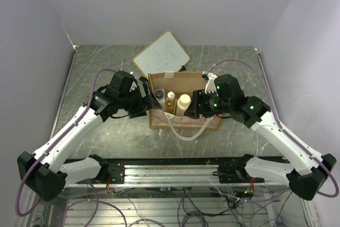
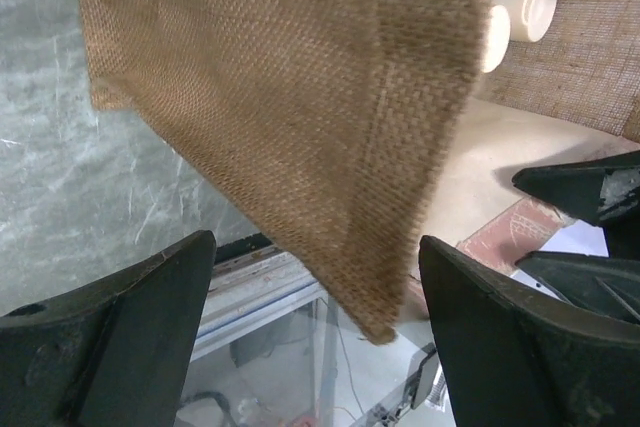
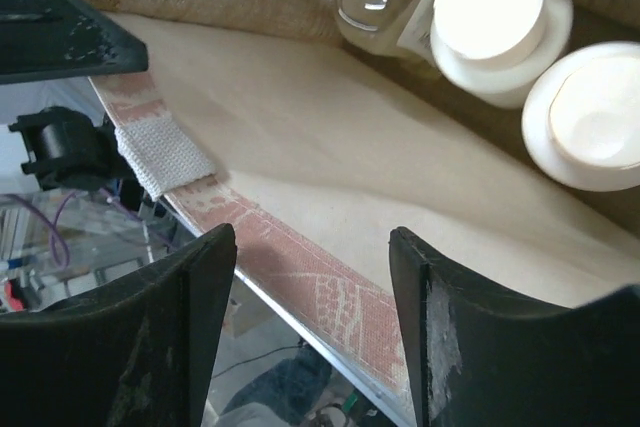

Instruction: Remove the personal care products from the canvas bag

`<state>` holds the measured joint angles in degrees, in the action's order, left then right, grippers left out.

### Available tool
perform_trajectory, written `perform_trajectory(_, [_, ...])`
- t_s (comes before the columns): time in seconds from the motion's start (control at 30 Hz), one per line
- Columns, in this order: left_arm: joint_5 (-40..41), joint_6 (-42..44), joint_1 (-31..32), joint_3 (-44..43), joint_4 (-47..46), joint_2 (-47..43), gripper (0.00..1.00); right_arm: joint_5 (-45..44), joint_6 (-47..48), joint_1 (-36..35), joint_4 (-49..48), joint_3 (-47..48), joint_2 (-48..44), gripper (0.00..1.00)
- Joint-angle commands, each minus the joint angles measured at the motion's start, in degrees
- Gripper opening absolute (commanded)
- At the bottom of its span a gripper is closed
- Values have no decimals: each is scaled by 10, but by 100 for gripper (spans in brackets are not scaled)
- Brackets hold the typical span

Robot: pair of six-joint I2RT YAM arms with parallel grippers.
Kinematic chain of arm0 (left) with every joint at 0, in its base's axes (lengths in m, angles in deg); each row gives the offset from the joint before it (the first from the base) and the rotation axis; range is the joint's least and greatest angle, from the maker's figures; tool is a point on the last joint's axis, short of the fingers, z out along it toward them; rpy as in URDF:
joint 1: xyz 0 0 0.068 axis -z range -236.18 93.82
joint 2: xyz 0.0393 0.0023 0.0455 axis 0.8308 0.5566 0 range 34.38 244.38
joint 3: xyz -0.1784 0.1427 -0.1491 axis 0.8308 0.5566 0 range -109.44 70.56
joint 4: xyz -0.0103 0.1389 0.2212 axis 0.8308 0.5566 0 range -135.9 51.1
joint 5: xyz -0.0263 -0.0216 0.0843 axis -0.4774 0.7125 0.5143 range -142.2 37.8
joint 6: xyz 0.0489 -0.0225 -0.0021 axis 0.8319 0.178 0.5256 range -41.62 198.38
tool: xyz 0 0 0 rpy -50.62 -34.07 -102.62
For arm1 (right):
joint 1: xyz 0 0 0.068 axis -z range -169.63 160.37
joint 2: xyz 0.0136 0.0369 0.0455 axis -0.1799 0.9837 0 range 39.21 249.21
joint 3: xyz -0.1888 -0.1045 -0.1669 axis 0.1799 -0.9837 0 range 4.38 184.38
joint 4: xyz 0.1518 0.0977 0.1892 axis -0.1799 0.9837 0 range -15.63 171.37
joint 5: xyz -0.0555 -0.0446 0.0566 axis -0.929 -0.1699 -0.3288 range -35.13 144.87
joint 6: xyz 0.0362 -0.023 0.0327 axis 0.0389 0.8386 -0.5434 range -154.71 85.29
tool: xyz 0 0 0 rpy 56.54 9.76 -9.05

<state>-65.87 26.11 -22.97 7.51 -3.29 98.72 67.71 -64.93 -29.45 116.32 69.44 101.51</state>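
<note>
1. The canvas bag [image 1: 183, 86] sits at the middle of the bench [image 1: 101, 62], between the 2 arms, with its opening toward the top camera.
2. All visible personal care products are inside the bag. The top view shows 3 in a row: a dark-capped bottle [image 1: 160, 95], a slim amber bottle [image 1: 170, 101] with a white cap, and a cream-capped bottle [image 1: 184, 102].
3. The right wrist view shows 2 round cream caps [image 3: 490, 7] side by side against the far inner wall.
4. The left hand [image 1: 143, 102] is at the bag's left wall. In its wrist view the fingers [image 2: 130, 337] are spread wide, and a fold of brown fabric [image 2: 300, 97] hangs between them without being clamped.
5. The right hand [image 1: 195, 107] is at the bag's near right rim. Its fingers [image 3: 150, 337] are also spread wide and straddle the patterned rim band [image 3: 330, 292]; nothing is held.
6. A cream tab [image 3: 165, 157] sits on the rim just left of that hand.
7. A cream rope handle [image 1: 186, 134] loops onto the bench in front of the bag.
8. A white wood-framed board [image 1: 161, 54] lies just behind the bag's far left corner.
</note>
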Motion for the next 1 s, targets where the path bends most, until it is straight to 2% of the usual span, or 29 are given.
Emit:
perform_trajectory(0.0, [-31,-17,3,37,-40,-29,93,52,-18,1,-30,-40,-41,61])
perform_trajectory(0.27, [-63,-9,3,71,-41,-47,93,80,-38,1,-58,-129,-56,53])
perform_trajectory(0.63, [-94,-16,4,220,-87,-81,93,-2,-62,1,-84,-246,-103,53])
perform_trajectory(0.73, [-85,-8,4,229,-82,-84,93,-21,-39,1,-76,-230,-89,53])
perform_trajectory(0.97, [-73,-2,4,210,-81,-83,93,-27,64,-2,-34,-74,-6,58])
